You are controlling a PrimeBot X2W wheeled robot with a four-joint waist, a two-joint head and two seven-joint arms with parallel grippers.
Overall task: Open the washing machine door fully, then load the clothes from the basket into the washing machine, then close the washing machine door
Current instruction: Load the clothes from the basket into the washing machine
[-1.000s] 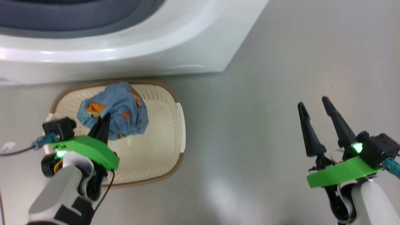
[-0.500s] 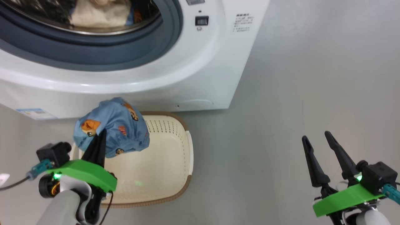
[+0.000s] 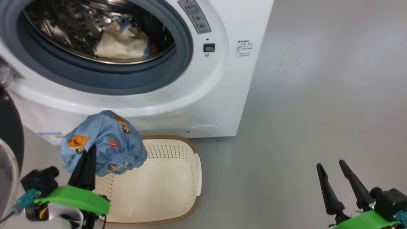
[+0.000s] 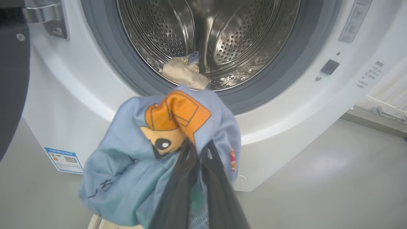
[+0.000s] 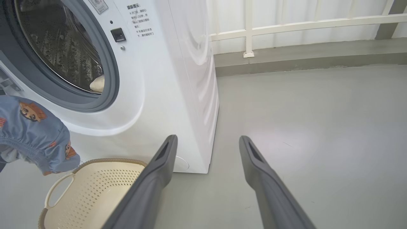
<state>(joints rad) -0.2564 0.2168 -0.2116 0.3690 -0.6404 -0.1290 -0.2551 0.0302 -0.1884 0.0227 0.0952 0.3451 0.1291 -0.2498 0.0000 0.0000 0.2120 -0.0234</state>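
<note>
My left gripper (image 3: 90, 149) is shut on a blue bear-print garment (image 3: 105, 143), held in the air above the left end of the cream basket (image 3: 165, 190). In the left wrist view the garment (image 4: 152, 149) hangs bunched around my fingertips (image 4: 198, 149), just below the mouth of the washing machine (image 4: 286, 95). The washing machine door (image 3: 9, 127) stands swung open at the far left. Another garment, cream side up (image 3: 122, 44), lies in the steel drum. Over bare floor at the lower right, my right gripper (image 3: 330, 165) is open, holding nothing.
The basket's inside (image 5: 95, 197) looks bare in the right wrist view. A blue energy label (image 3: 51, 137) sits low on the machine's front. Grey floor (image 3: 318, 95) stretches to the right, ending at a white railing (image 5: 286, 25) and a low kerb.
The head camera has tilted up, bringing the drum opening into view. My left gripper has lifted the garment out of the basket toward the machine. The right gripper has stayed open.
</note>
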